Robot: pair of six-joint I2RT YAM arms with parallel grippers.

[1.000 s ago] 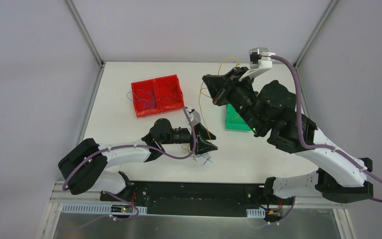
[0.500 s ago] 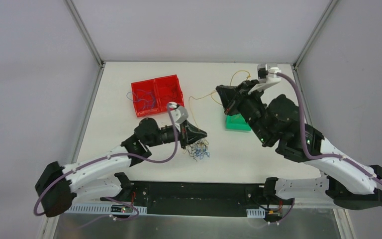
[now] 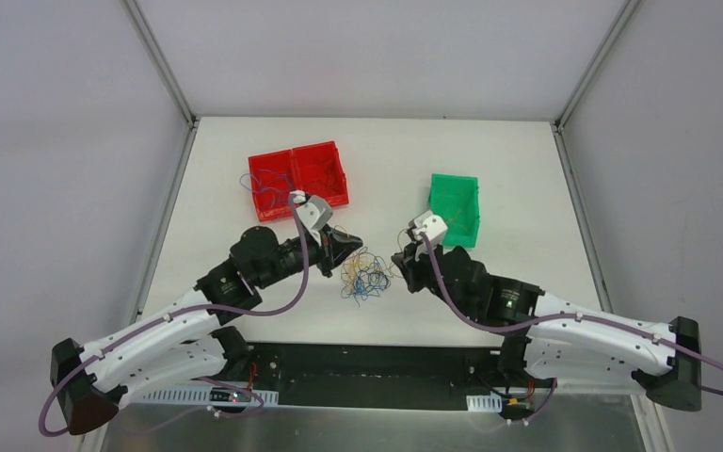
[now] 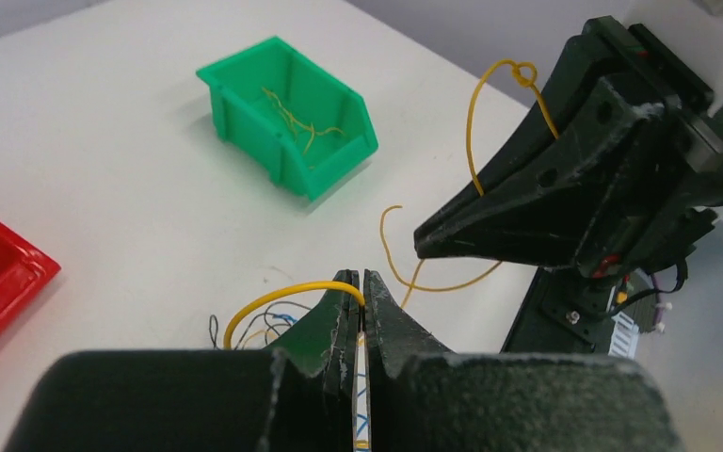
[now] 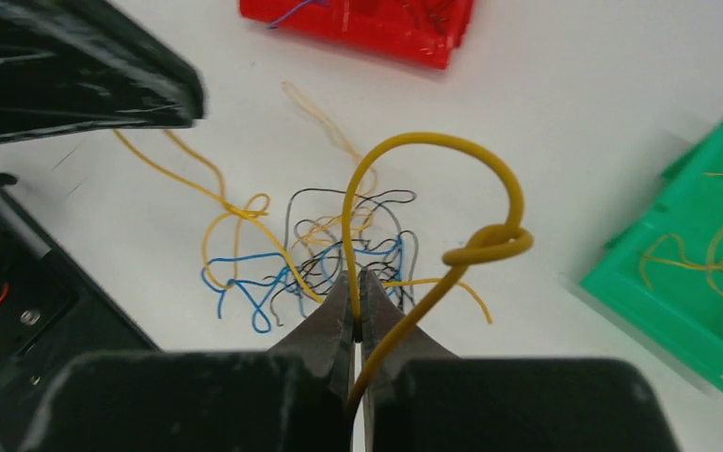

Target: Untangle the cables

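Busy separating the cables, heaped right between both sets of jaws. Clamping a yellow strand tight in the left gripper, a knotted yellow wire in the right gripper. Next, probably: let go with the right gripper, minding that knot.

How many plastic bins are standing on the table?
3. Left red bin and right red bin stand side by side, far left; green bin stands far right. None seems hidden.
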